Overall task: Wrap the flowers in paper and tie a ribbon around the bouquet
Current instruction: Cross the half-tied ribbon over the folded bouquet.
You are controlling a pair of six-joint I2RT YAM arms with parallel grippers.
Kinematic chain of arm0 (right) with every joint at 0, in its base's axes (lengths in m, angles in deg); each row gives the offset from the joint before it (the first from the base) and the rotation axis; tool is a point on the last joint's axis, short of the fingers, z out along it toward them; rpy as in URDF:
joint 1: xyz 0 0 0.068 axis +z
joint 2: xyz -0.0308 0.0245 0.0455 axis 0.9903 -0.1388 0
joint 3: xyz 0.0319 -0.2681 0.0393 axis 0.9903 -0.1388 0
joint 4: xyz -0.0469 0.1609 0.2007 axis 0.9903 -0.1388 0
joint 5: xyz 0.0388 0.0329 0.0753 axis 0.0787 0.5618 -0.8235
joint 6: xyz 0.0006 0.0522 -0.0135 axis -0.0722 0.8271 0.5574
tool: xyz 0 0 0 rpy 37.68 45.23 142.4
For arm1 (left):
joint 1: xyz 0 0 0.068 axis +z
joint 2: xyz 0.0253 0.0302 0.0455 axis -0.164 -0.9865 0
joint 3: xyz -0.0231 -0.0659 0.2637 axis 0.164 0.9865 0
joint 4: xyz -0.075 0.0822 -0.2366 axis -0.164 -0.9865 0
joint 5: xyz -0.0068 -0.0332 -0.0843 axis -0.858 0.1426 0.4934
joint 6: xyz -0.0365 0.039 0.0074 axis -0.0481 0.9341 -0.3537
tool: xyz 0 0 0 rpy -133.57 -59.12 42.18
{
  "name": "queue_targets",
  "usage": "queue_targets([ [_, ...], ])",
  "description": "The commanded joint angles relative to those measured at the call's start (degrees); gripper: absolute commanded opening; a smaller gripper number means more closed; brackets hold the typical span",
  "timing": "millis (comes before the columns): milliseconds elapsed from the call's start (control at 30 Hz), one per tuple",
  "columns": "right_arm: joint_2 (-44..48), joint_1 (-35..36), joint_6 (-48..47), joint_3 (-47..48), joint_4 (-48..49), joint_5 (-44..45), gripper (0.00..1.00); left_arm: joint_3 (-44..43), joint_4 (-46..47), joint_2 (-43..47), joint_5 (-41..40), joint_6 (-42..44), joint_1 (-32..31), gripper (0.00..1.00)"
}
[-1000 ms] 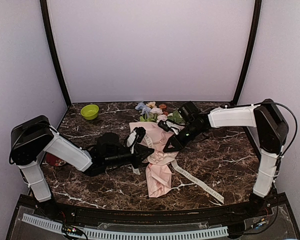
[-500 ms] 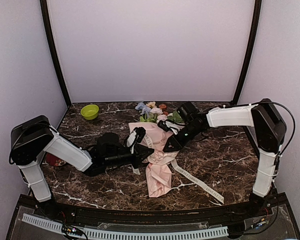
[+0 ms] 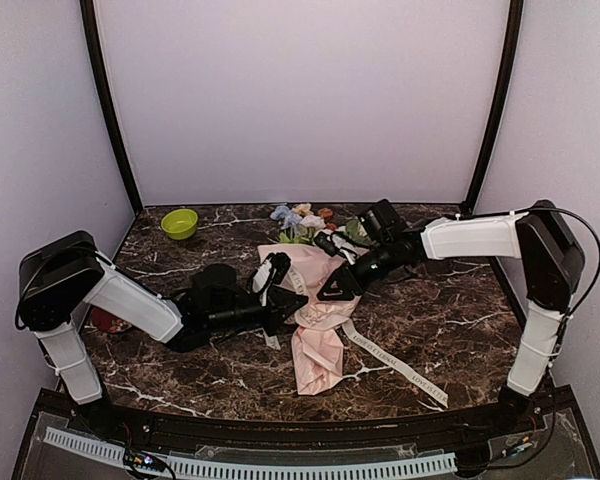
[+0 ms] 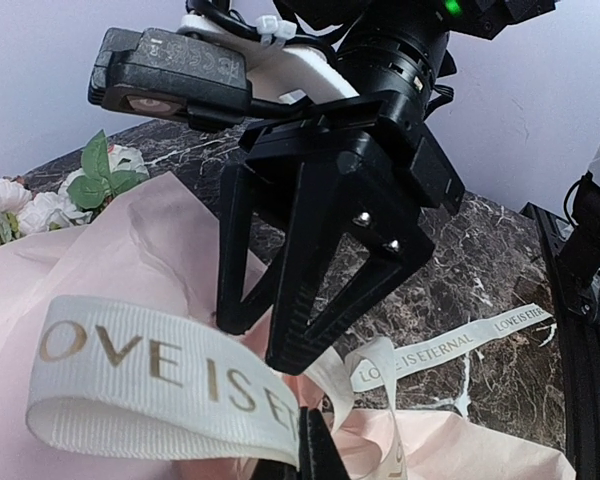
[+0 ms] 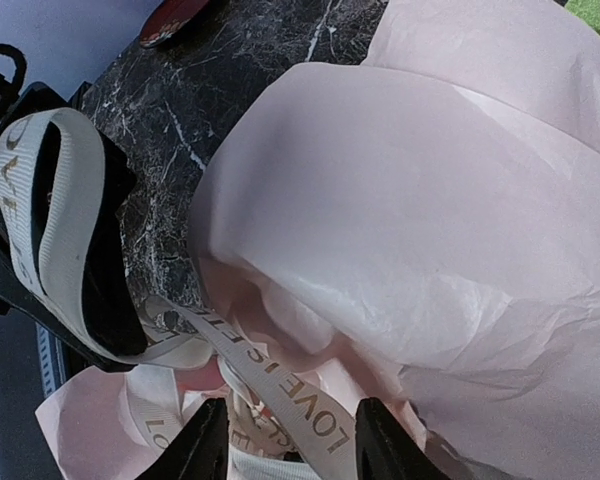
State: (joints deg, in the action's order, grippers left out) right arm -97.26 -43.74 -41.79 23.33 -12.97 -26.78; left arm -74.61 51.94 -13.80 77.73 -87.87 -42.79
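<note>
The bouquet (image 3: 316, 318) lies mid-table, a pale pink paper (image 5: 410, 210) cone with the flowers (image 3: 302, 220) at its far end. The cream ribbon (image 4: 160, 385), printed "LOVE IS ETERNAL", wraps the cone's waist, and one tail (image 3: 400, 366) trails to the front right. My left gripper (image 4: 315, 450) is shut on a ribbon loop at the cone's left side (image 3: 283, 303). My right gripper (image 5: 290, 452) hovers over the waist from the right (image 3: 329, 291). It is open, and a ribbon strand (image 5: 295, 405) lies loose between its fingers (image 5: 205, 445). It faces the left wrist camera as black fingers (image 4: 305, 320).
A green bowl (image 3: 179, 223) stands at the back left. A dark red dish (image 3: 108, 320) sits by the left arm's base. Black corner posts (image 3: 110, 110) and pale walls frame the marble table (image 3: 450, 310).
My right gripper's jaws have spread apart, releasing the ribbon strand, and it has shifted slightly left along the cone. The left arm and its ribbon loop have stayed put.
</note>
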Motion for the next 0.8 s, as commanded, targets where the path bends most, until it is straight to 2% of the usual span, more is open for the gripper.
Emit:
queue_targets([
  [0,-0.5,2.0,0.5,-0.1,1.4,2.9,0.45,1.1,-0.3,2.3,0.4,0.6,0.1,0.0],
  [100,-2.0,3.0,-0.8,1.7,-1.1,5.5,0.42,1.3,-0.3,2.6,0.2,0.6,0.1,0.0],
  [233,-1.2,3.5,-0.4,1.8,-1.3,6.4,0.16,1.7,-0.4,3.0,-0.1,0.7,0.1,0.0],
  [333,0.8,3.5,0.3,1.1,-1.1,6.7,0.06,2.1,-0.2,3.0,-0.4,0.8,0.1,0.0],
  [533,6.1,3.5,2.1,-1.1,-0.8,3.6,0.02,2.0,0.2,2.1,-1.0,0.5,0.1,0.0],
  [767,10.5,4.5,4.5,-6.7,0.2,-1.2,0.03,1.7,0.7,1.2,-0.5,0.0,0.1,0.0],
])
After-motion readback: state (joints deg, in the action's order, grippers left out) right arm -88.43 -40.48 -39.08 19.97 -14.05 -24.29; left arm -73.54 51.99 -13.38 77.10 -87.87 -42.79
